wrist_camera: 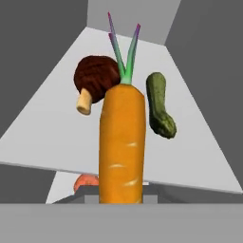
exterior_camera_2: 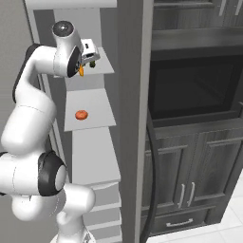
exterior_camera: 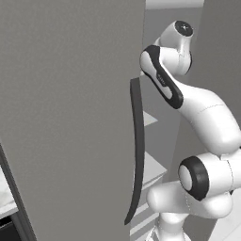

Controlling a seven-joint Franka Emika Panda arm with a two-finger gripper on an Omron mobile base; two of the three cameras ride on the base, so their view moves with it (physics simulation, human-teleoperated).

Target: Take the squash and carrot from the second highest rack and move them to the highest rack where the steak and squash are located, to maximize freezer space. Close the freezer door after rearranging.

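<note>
Carrot (wrist_camera: pixel 121 142) clenched in claw (exterior_camera_2: pixel 81 69), long axis across fingers, green top toward highest rack (wrist_camera: pixel 57 137).

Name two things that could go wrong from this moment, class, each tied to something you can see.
1. The gripper holds the carrot only around its middle, so it may swing or slip out.
2. The highest rack already carries the steak and a green squash; the carrot could knock either on landing.
</note>
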